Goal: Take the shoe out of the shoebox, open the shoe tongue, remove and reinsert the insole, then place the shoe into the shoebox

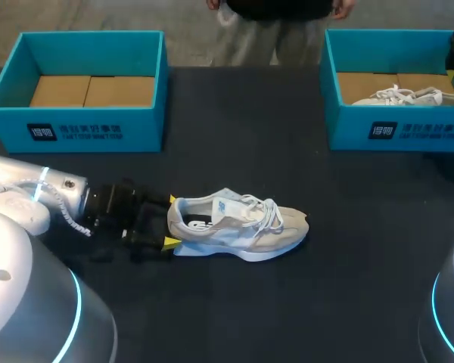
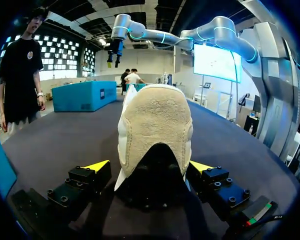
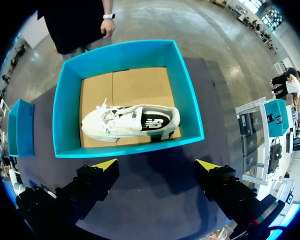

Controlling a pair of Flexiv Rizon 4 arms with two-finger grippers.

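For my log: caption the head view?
Left gripper straddles the heel of the shoe mid-table; a second shoe lies in the right shoebox.

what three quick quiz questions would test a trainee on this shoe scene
1. True or false: the left shoebox holds no shoe.
2. Which part of the beige sneaker on the table sits between the left gripper's open fingers? A toe, B heel, C laces.
3. Short answer: what lies in the right shoebox below the open right gripper?
Key: 1 true; 2 B; 3 a white sneaker.
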